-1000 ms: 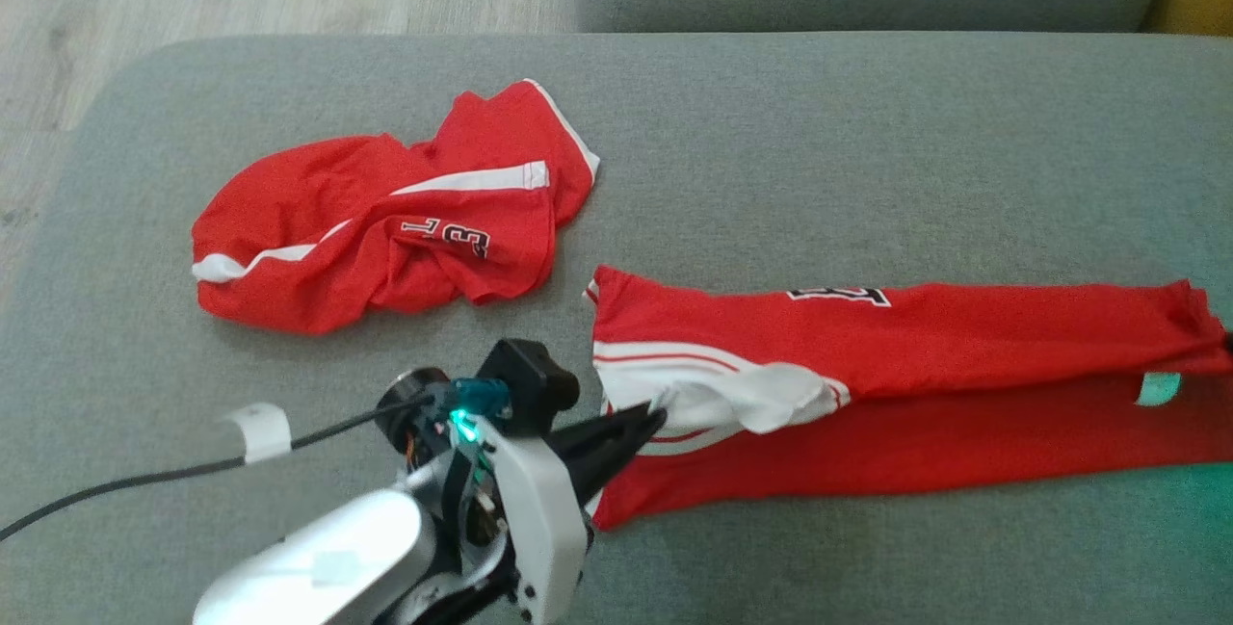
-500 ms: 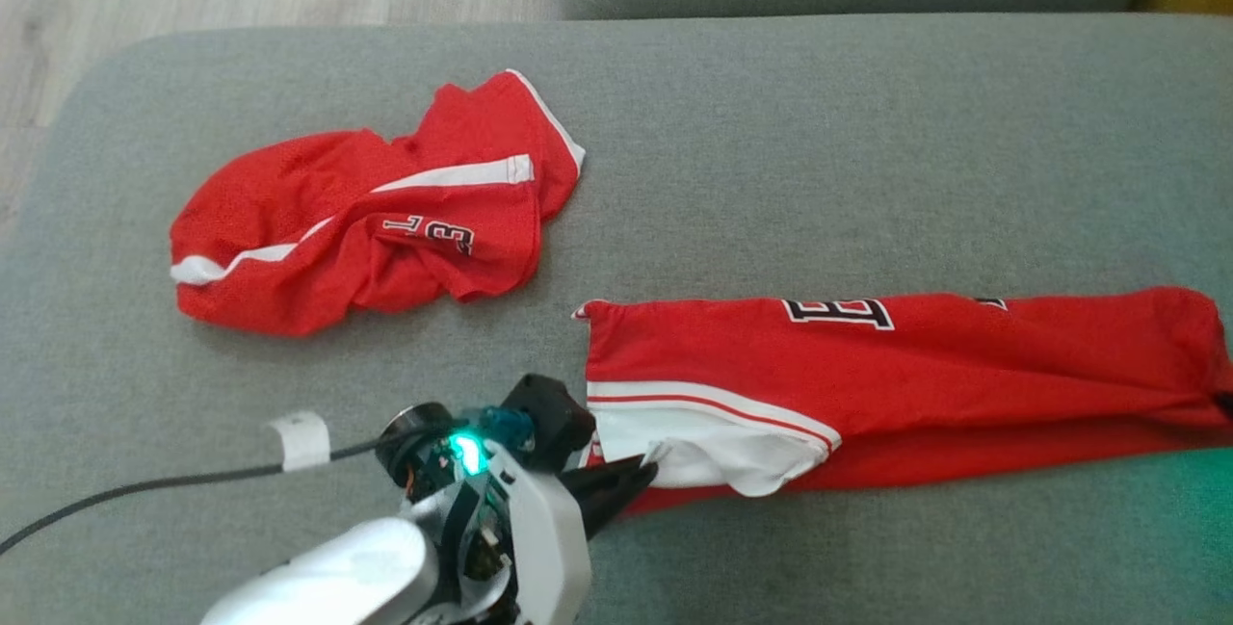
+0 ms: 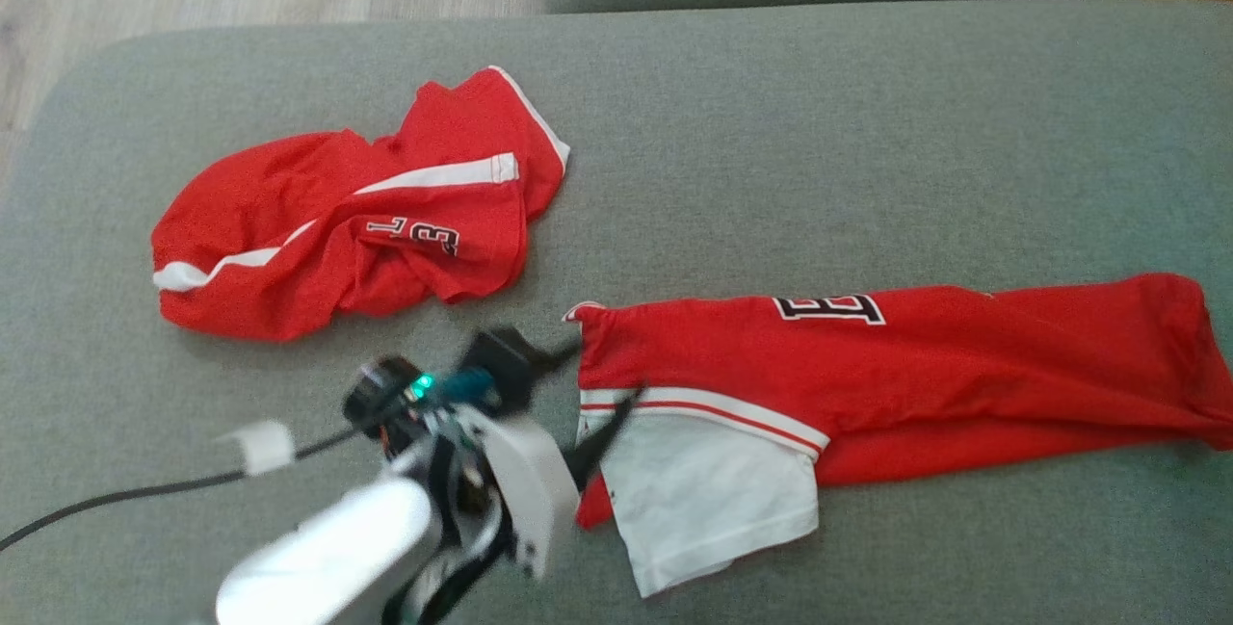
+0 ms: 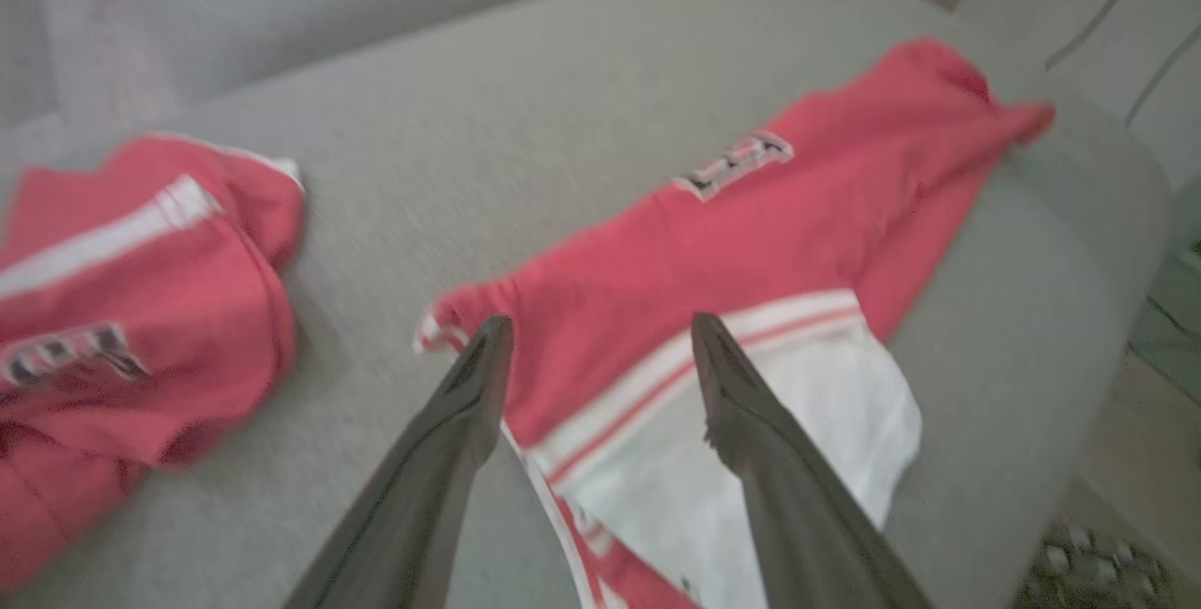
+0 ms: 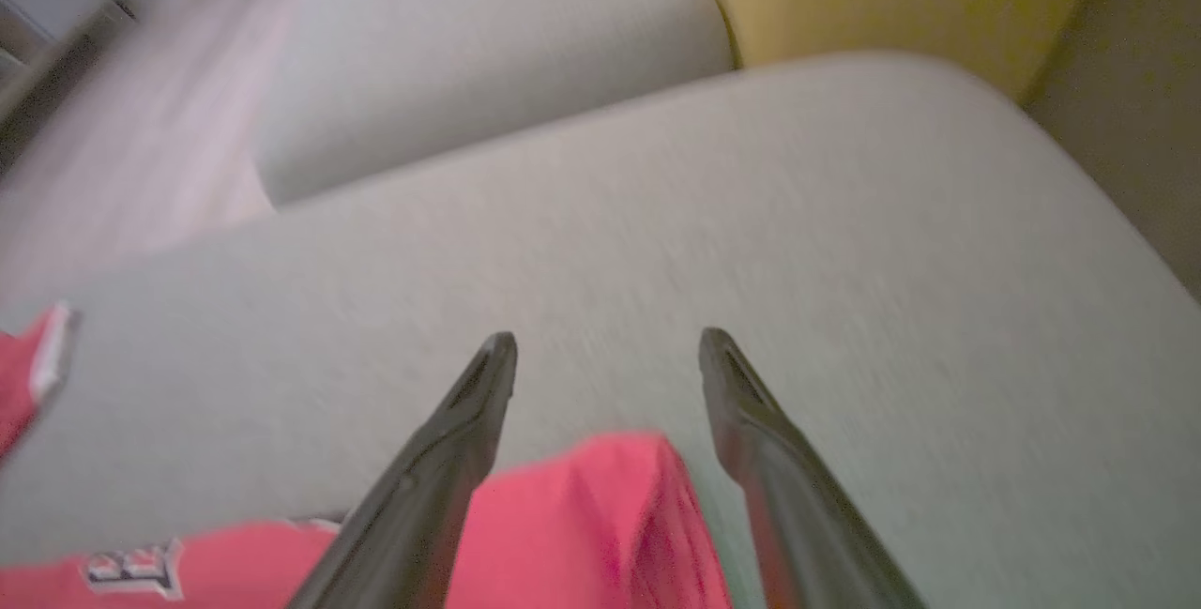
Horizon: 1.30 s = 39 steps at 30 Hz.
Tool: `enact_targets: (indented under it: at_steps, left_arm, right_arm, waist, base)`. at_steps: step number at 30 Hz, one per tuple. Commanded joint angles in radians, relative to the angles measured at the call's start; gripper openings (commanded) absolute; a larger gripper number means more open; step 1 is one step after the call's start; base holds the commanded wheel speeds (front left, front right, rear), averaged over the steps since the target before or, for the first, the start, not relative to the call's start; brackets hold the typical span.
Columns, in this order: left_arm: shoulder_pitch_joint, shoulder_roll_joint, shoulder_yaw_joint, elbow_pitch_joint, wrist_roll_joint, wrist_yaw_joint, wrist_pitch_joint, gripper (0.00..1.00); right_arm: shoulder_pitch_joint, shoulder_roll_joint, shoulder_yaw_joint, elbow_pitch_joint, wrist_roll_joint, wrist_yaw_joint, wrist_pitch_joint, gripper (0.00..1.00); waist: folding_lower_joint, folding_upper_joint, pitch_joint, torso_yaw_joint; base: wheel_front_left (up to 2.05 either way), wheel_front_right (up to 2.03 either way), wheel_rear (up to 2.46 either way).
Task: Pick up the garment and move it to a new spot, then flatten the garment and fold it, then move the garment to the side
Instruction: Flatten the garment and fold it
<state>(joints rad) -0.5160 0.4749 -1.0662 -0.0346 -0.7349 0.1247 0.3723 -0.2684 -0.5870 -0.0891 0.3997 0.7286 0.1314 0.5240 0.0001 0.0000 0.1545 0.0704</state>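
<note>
The garment (image 3: 896, 355) lies stretched left to right across the near right part of the grey cushion (image 3: 771, 124), well apart from a second, crumpled red garment (image 3: 337, 240) at the far left. Flattening it well probably means smoothing the white panel that hangs out at its near left end before any fold, pressing outward without bunching the cloth. The left fingers (image 4: 450, 440) stand released and spread over the striped left end, and the right fingers (image 5: 441, 459) are likewise released, empty, just above the right end.
</note>
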Motion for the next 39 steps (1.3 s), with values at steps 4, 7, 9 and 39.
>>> enact_targets:
  at_steps: [4,7,9,39]
  left_arm:
    - [-0.051,-0.043,0.164,0.018,-0.015,0.064,-0.174,1.00]
    - [-0.044,-0.071,0.265,0.074,-0.022,0.103,-0.337,1.00]
    - [-0.028,-0.096,0.323,0.103,-0.035,0.121,-0.443,1.00]
    - [0.340,-0.407,0.725,0.206,0.392,-0.078,-0.634,1.00]
  right_arm:
    - [-0.079,0.037,-0.026,-0.138,-0.017,-0.001,-0.125,1.00]
    - [-0.099,0.125,-0.030,-0.228,-0.059,-0.001,-0.217,1.00]
    - [-0.097,0.187,-0.026,-0.278,-0.110,-0.001,-0.284,1.00]
    - [0.159,0.468,-0.062,-0.175,-0.519,-0.001,-0.681,1.00]
  waist:
    - [-0.0001,0.0000,-0.021,-0.003]
    - [-0.0001,0.0000,-0.032,-0.006]
    - [-0.0001,0.0000,-0.041,-0.007]
    - [-0.0001,0.0000,0.007,-0.017]
  base:
    - [0.00,0.00,0.00]
    - [0.00,0.00,0.00]
    - [0.00,0.00,0.00]
    - [0.00,0.00,0.00]
